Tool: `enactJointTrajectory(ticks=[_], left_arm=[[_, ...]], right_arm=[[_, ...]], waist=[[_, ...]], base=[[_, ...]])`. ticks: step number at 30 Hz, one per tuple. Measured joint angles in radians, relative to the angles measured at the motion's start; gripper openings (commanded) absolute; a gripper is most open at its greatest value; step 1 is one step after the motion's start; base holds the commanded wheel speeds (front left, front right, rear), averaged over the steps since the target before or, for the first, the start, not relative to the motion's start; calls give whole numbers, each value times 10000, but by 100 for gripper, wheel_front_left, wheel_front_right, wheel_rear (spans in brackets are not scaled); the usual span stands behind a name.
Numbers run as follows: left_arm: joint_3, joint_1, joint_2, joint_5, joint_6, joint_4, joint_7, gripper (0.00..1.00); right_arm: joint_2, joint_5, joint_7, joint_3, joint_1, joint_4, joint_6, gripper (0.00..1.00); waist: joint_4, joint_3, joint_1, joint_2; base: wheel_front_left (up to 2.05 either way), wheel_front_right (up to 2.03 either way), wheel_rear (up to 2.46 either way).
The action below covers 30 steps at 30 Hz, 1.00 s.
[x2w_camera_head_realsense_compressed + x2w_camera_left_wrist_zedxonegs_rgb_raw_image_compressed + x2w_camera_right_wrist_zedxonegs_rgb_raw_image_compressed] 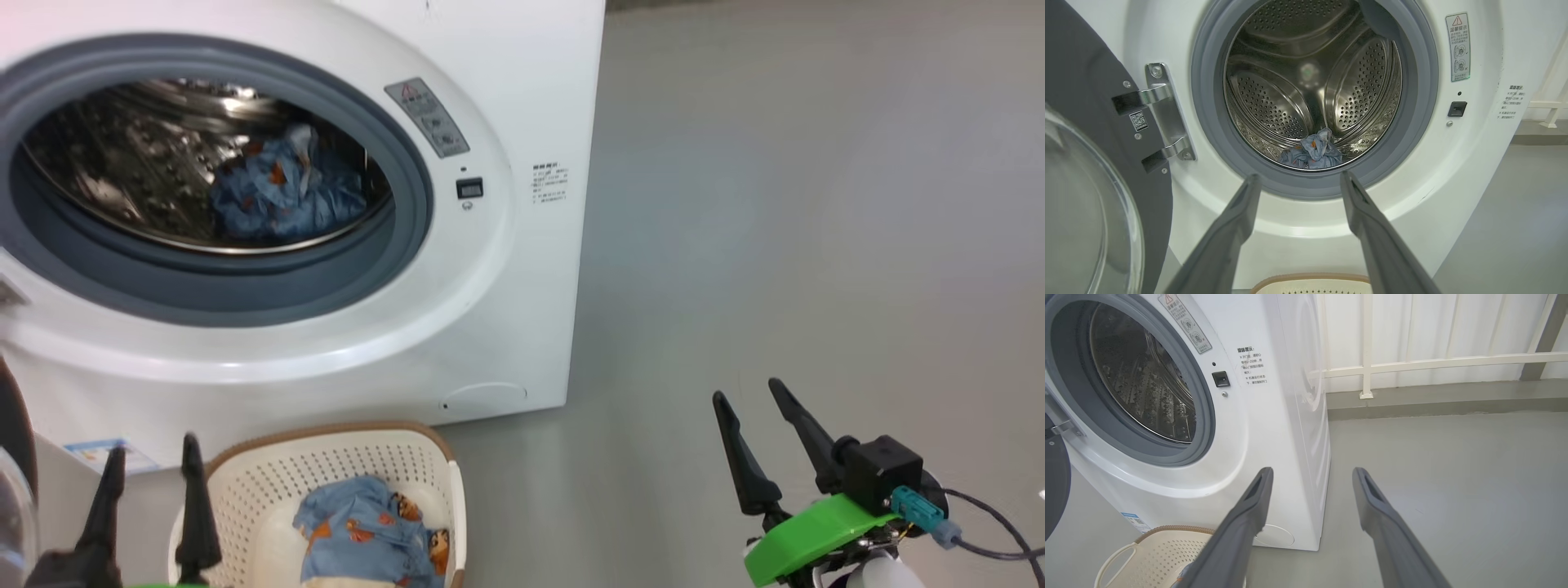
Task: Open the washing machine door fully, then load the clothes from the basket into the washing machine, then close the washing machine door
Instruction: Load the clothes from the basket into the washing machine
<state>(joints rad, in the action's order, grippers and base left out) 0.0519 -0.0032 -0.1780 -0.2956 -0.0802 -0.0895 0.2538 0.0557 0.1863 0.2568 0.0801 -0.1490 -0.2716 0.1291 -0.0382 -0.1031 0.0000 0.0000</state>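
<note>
Since both claws stand spread with nothing between the fingers, no garment is held. The left claw (153, 447) is poised at the left edge of the basket (326, 430), its fingers aimed at the opening of the washing machine (522, 286); this is judged to suit a reach down for the next garment. The right claw (746, 390) is held over bare floor (816, 245), well right of the machine, presumably to leave the working path free.

The basket is set on the floor close under the machine's front, so that the transfer is short; contact cannot be told. Some of the clothes (367, 523), blue with orange print and a cream part nearest, lie in it. A second blue bundle (286, 196) lies low in the steel drum (1310, 81), so loading is judged partly done. The washing machine door (1081, 81) is swung wide on its steel hinge (1163, 110) at the left, leaving the grey seal (392, 269) unobstructed.

Writing: a warning label (1458, 47) right of the opening bears a red triangle and the heading 温馨提示. The same heading tops a printed block (1252, 365) beside the latch socket (1220, 379); its smaller lines are not legible. A QR sticker (1138, 121) is noted on the door's inner face. A blue label (1135, 522) at the machine's lower left corner is too small to read. No brand name can be read.
</note>
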Motion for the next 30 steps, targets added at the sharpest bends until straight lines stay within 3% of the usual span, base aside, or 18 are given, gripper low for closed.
enactJointTrajectory(ticks=[17,30], left_arm=[[-757,1835,779,926,136,583,0,100],[-849,2050,1139,1185,339,608,0,100]], right_arm=[[-8,-90,0,-73,455,119,0,100],[-12,-90,0,-234,661,173,0,100]], waist=[[-60,864,0,0],[51,934,0,0]], base=[[0,0,0],[0,0,0]])
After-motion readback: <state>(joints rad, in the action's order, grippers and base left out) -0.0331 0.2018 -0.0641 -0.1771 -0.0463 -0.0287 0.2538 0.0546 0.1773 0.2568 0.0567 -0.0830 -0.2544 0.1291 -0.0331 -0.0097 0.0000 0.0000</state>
